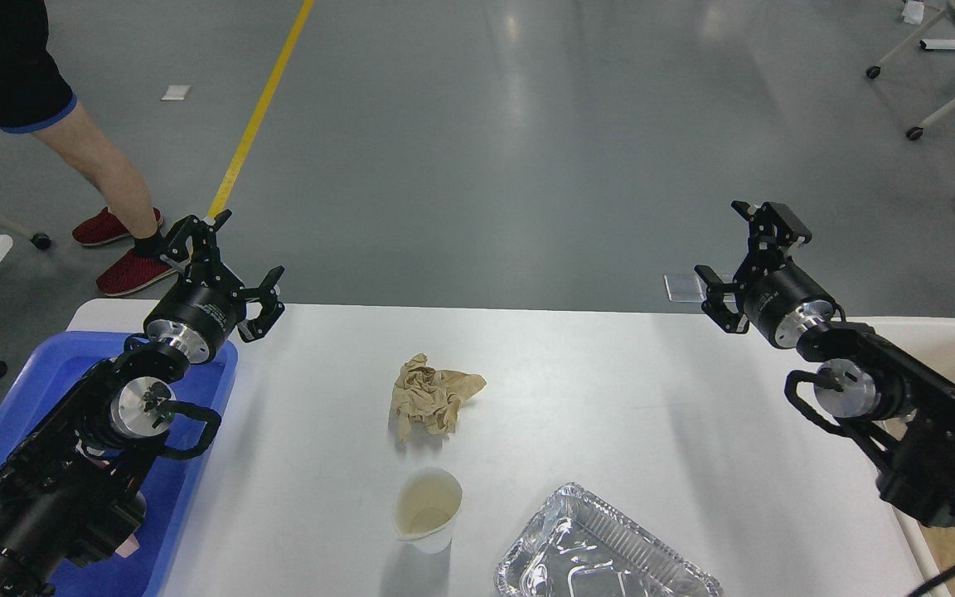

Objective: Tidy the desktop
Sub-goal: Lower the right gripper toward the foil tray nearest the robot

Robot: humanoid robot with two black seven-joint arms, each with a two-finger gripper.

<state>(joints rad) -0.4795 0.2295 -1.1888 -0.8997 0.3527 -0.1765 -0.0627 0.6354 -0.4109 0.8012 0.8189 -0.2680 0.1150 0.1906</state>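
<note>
Lower centre of the frame: the foil tray [602, 551] and the paper cup [429, 518] stand on the surface [610, 398], the desktop filling the lower half; just above them lies the crumpled brown paper [432, 398]. None is cleared, so we judge the tidying barely begun. The blue tray [196, 431] at lower left and the beige bin [942, 348] at right await them. Farther up, our left gripper [229, 261] and right gripper [747, 253] hover released, grasping nothing.
</note>
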